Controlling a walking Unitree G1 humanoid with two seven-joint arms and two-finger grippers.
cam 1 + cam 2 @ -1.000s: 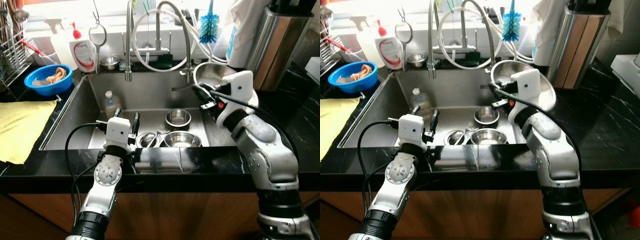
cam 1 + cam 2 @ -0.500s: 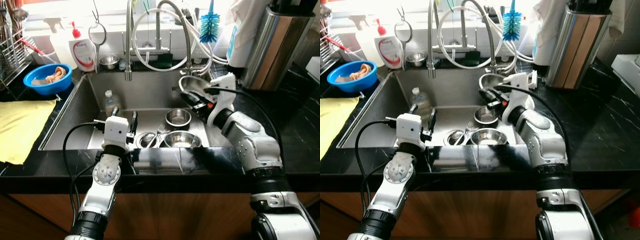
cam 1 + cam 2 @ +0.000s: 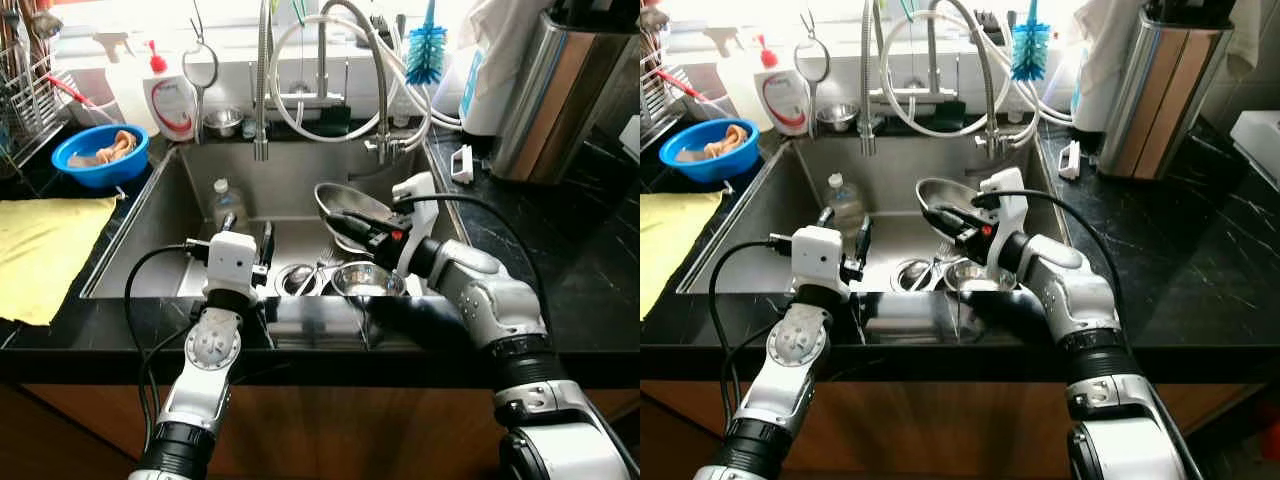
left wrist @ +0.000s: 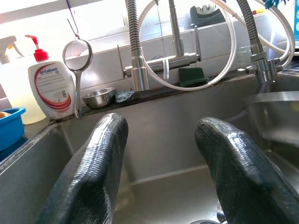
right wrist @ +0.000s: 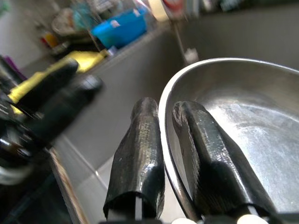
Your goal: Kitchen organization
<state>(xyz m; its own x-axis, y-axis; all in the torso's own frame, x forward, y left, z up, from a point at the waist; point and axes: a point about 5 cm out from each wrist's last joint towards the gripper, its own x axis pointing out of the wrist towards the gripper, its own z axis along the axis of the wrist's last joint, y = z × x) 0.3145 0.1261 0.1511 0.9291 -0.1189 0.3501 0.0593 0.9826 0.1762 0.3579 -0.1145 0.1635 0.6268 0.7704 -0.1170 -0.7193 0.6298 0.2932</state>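
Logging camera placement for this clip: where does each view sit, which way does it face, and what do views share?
Left eye view: head, looking down at the sink; left gripper and right gripper show.
Right eye view: same scene, stereo twin, both arms.
Left wrist view: along its open fingers toward the faucet and soap bottle.
Right wrist view: along its fingers pinching the steel bowl rim.
Shared: the steel bowl, seen in both eye views.

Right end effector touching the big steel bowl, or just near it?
Touching. The right wrist view shows the right end effector clamped on the steel bowl rim, one finger inside and one outside.
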